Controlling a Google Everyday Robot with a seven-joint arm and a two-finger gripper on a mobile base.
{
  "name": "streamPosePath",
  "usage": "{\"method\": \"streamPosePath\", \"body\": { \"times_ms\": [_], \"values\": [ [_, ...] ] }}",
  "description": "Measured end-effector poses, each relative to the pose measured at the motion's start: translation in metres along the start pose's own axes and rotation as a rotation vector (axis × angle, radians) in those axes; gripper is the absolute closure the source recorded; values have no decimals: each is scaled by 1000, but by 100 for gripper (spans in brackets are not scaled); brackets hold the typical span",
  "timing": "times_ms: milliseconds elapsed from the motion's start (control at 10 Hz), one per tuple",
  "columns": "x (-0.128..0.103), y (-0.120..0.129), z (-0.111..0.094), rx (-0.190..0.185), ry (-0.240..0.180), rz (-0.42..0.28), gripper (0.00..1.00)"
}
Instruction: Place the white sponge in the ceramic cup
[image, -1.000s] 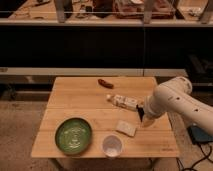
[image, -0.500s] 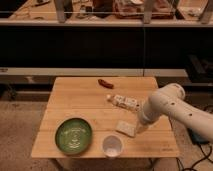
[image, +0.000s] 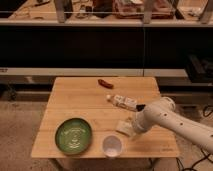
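Note:
The white sponge (image: 124, 127) lies on the wooden table (image: 75, 102), just up and right of the ceramic cup (image: 112, 145), which stands upright near the table's front edge. My gripper (image: 133, 128) is at the end of the white arm that reaches in from the right. It is low over the sponge's right side and mostly hidden by the arm's own body. The sponge's left part still shows on the table. The cup looks empty.
A green round plate (image: 74, 135) sits at the front left, beside the cup. A white-labelled bottle lies behind the sponge. A small red object (image: 105, 83) lies near the table's back edge. Dark shelving stands behind the table.
The arm has swung left and down, bringing the gripper from the right of the sponge to right over it. The sponge, cup and plate have not moved.

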Motion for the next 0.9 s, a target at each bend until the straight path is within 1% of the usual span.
{"method": "streamPosePath", "body": {
  "times_ms": [200,500,700,800,900],
  "values": [
    [21,-9,18,24,9,37,35],
    [38,-26,36,54,2,90,35],
    [39,-28,45,54,-3,107,35],
    [40,-27,50,49,-5,118,35],
    [41,-26,53,43,-7,125,38]
  ]
}}
